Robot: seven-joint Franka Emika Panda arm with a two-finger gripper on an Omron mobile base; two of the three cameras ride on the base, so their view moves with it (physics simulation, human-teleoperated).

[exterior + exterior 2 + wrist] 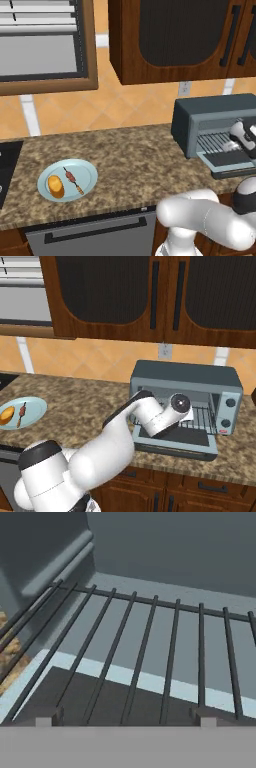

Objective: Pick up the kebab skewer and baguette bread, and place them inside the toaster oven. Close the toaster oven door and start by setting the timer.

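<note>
Golden baguette bread (55, 186) and one kebab skewer (73, 180) share one plate (86, 172); tool (128, 718) fingers apart.

the golden baguette bread (55, 186) and dark-chunked kebab skewer (73, 180) lie side by side on the plate, well apart from the slate-grey toaster oven (210, 111), whose toaster oven door (230, 162) hangs open

A dark wire rack (150, 642) runs from six toward twelve o'clock inside the toaster oven (165, 547), whose grey back wall spans twelve. Two fingers (49, 718) sit wide apart at seven and five. Speckled desk (9, 657) shows at nine.
</note>
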